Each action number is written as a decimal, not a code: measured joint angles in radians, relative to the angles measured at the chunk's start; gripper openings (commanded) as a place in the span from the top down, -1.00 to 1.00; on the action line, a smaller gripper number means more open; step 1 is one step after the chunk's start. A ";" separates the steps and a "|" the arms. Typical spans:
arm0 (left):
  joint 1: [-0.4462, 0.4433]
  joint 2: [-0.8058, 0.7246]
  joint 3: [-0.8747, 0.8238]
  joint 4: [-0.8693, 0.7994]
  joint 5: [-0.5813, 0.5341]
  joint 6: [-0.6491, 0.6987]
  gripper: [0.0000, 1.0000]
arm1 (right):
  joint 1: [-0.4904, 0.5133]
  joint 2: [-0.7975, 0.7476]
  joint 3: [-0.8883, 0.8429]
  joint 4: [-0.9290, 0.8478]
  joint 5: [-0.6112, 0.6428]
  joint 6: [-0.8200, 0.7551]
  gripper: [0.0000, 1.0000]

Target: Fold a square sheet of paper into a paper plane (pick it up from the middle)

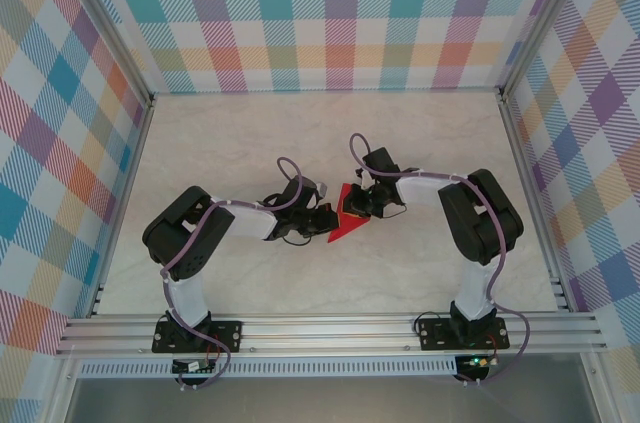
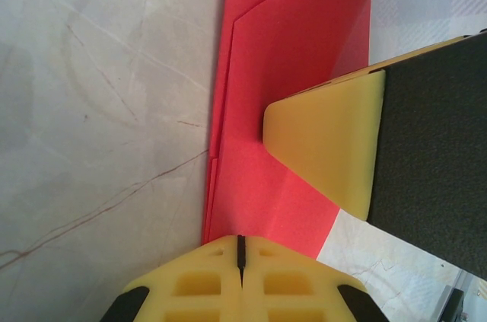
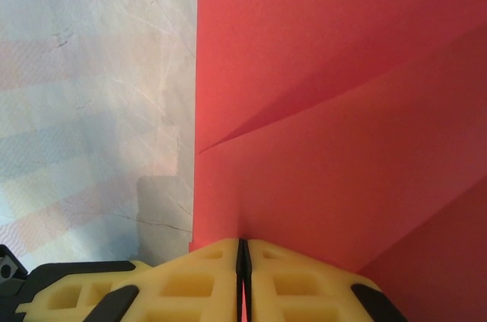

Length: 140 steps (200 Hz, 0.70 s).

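Your thin bright red sheet of paper [image 1: 345,227] is already partly folded. It sits mid-desk between the two arms, just above the pale marbled desk [image 1: 250,133], with layered flaps and a slanting crease across it in both wrist views.

Treat it as nearly weightless and limp. It should sag wherever it is unsupported, slide easily between foam pads, and keep any dent or crumple you give it. A pull from both sides at once could tear it or drag a crease out of line. Grip on a folded edge, where the doubled layers are stiffer, rather than on a single loose flap.

Your left claw [image 2: 241,257] is pressed fully together, its yellow pads meeting on the near edge of the sheet, which runs away from it up the left wrist view. Your right claw [image 3: 242,257] still has its pads slightly apart, with a sliver of red in the gap, so I judge it does not yet pinch the opposite edge. One of its yellow pads [image 2: 327,139] lies against the sheet's face in the left wrist view. The sheet spans the short gap between the claws, held only at the left claw's end.
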 measured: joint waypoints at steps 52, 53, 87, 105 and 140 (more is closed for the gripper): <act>0.000 0.000 0.000 0.000 0.001 0.000 1.00 | -0.016 -0.011 -0.006 0.031 -0.037 -0.007 0.77; 0.000 0.000 0.000 0.000 0.000 0.000 1.00 | -0.017 -0.011 -0.006 0.032 -0.037 -0.007 0.77; 0.000 0.000 0.000 0.000 0.000 0.000 1.00 | -0.020 -0.027 -0.054 0.082 -0.070 -0.007 0.83; 0.000 0.000 0.000 0.000 0.000 0.000 1.00 | -0.020 -0.026 -0.066 0.082 -0.070 -0.008 0.84; 0.000 0.000 0.000 0.000 0.001 0.000 1.00 | -0.028 -0.020 -0.065 0.081 -0.070 -0.023 0.85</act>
